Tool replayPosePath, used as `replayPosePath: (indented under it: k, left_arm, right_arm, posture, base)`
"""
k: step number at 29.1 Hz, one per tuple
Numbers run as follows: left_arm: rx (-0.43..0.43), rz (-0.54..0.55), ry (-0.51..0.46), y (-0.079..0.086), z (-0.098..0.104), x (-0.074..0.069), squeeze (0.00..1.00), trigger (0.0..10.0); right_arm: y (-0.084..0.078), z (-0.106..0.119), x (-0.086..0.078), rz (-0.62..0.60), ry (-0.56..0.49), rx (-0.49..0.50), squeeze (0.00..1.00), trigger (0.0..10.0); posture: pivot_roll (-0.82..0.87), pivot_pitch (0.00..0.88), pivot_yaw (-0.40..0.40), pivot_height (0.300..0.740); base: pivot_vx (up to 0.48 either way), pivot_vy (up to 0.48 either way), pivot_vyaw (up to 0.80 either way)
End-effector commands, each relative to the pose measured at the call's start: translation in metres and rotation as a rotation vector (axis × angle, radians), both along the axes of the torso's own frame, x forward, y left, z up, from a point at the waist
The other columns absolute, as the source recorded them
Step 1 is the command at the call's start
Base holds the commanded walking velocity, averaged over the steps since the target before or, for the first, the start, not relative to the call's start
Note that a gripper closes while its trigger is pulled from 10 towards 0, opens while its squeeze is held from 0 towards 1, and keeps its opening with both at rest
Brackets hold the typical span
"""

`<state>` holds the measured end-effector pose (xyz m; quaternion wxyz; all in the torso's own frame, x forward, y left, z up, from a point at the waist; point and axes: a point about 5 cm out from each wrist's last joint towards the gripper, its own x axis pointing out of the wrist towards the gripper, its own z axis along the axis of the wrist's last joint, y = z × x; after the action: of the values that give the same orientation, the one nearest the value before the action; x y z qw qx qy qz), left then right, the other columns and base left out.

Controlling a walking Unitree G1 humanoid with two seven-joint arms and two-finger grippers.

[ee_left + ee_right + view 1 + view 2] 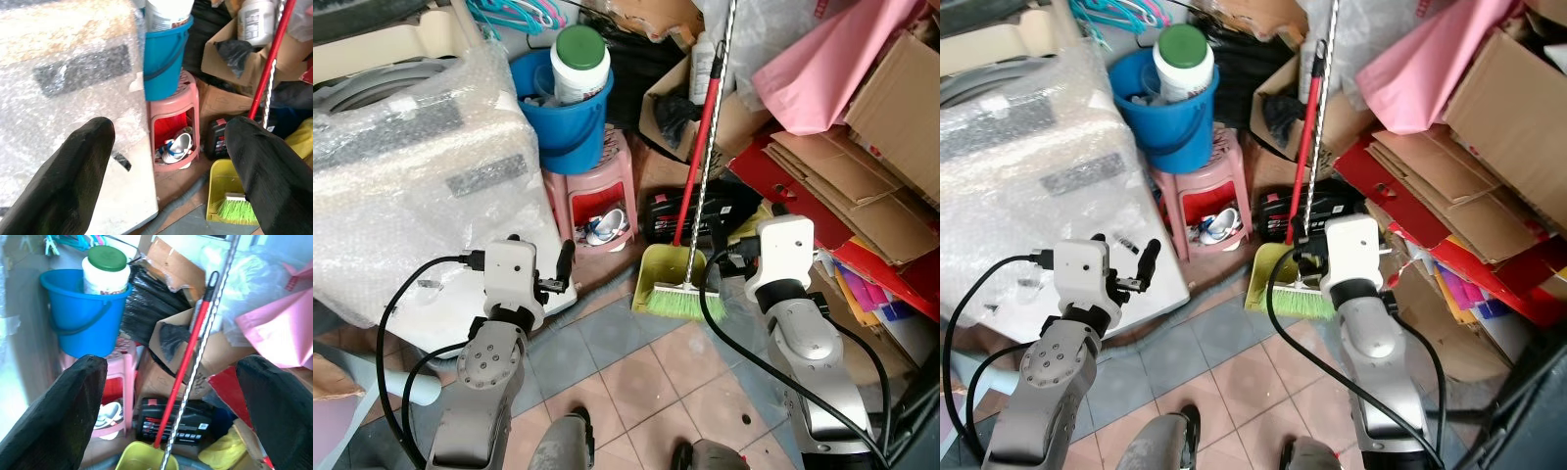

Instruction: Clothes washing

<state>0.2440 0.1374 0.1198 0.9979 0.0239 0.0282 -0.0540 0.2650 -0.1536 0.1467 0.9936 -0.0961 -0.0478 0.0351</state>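
Note:
A white washing machine [411, 186] wrapped in bubble wrap stands at the left. My left gripper [168, 132] is open and empty, held low in front of the machine's lower right corner; its black fingers [565, 260] point toward the pink stool [597, 191]. My right gripper [171, 367] is also open and empty, held above the yellow dustpan [656, 269] and green broom [685, 299]. It faces the blue bucket [73, 318] and the red dustpan handle [188, 362].
The blue bucket [563, 127] holds a white jar with a green lid [579, 64] and sits on the stool. Cardboard boxes [891, 108], a pink sheet [832, 69] and a black container [690, 211] crowd the right. Tiled floor [636, 382] lies in front of me.

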Motion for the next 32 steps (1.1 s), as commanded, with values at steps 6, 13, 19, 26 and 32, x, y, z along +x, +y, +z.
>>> replayPosePath:
  k: [6, 13, 19, 26, 32]
  left_arm:
    - [0.020, 0.015, 0.006, 0.0002, 0.0004, 0.0064, 0.00, 10.0]
    - [0.021, 0.030, -0.004, 0.0020, 0.0022, 0.0071, 0.00, 10.0]
    - [0.063, 0.007, -0.024, 0.0003, 0.0036, 0.0049, 0.00, 10.0]
    - [0.056, 0.010, -0.029, -0.0005, 0.0046, 0.0042, 0.00, 10.0]
    - [0.038, 0.010, -0.036, -0.0009, 0.0056, 0.0047, 0.00, 10.0]
  right_arm:
    - [0.0073, 0.0028, 0.0076, 0.028, -0.018, 0.018, 0.00, 10.0]
    - [0.0082, 0.0044, 0.0096, 0.034, -0.029, 0.025, 0.00, 10.0]
    - [0.0094, 0.0002, 0.0067, 0.065, -0.022, 0.020, 0.00, 10.0]
    - [0.0087, -0.0007, 0.0083, 0.066, -0.021, 0.016, 0.00, 10.0]
    - [0.0069, -0.0041, 0.0076, 0.072, -0.015, -0.014, 0.00, 10.0]
  posture:
    - [0.01, 0.124, 0.028, 0.740]
    - [0.01, 0.117, 0.030, 0.740]
    - [0.01, 0.126, 0.035, 0.740]
    - [0.01, 0.131, 0.033, 0.740]
    - [0.01, 0.137, 0.030, 0.740]
  base:
    - [0.000, 0.000, 0.80]
    - [0.000, 0.000, 0.80]
    - [0.000, 0.000, 0.80]
    - [0.000, 0.000, 0.80]
    - [0.000, 0.000, 0.80]
